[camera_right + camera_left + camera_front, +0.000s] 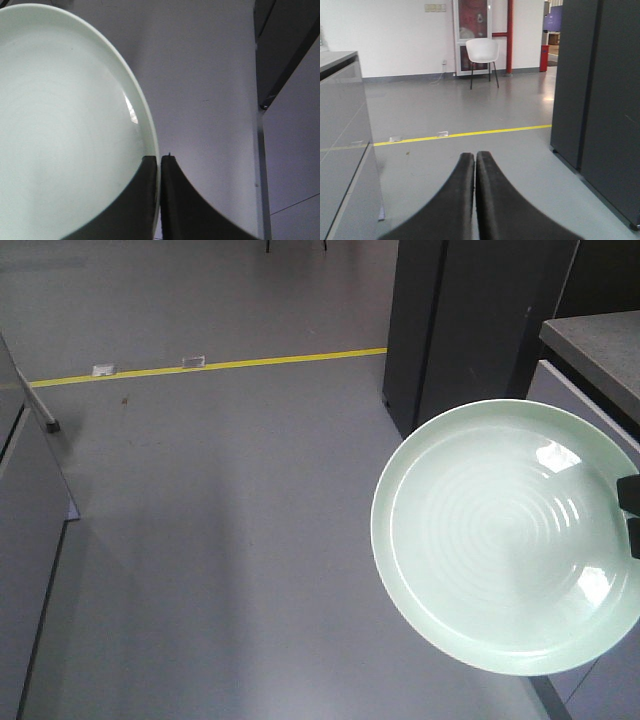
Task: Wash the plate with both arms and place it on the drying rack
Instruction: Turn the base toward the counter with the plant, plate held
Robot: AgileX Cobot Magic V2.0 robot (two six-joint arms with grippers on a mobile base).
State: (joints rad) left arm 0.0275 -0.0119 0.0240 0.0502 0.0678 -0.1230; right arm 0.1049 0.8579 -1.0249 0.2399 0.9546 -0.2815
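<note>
The pale mint-green plate [505, 535] hangs in the air over the grey floor at the right of the front view, its ringed face toward the camera. My right gripper [630, 515] shows only as black tips at the plate's right rim. In the right wrist view the plate [65, 125] fills the left side, and my right gripper [159, 160] is shut on its rim, one finger on each side. My left gripper [475, 156] points out over the floor, shut and holding nothing. The drying rack is out of view.
A tall dark cabinet [470, 320] stands behind the plate, with a grey countertop [600, 345] at the far right. A grey cabinet [342, 130] runs along the left. A yellow floor line [210, 367] crosses the floor. A white chair [482, 52] stands by the far wall.
</note>
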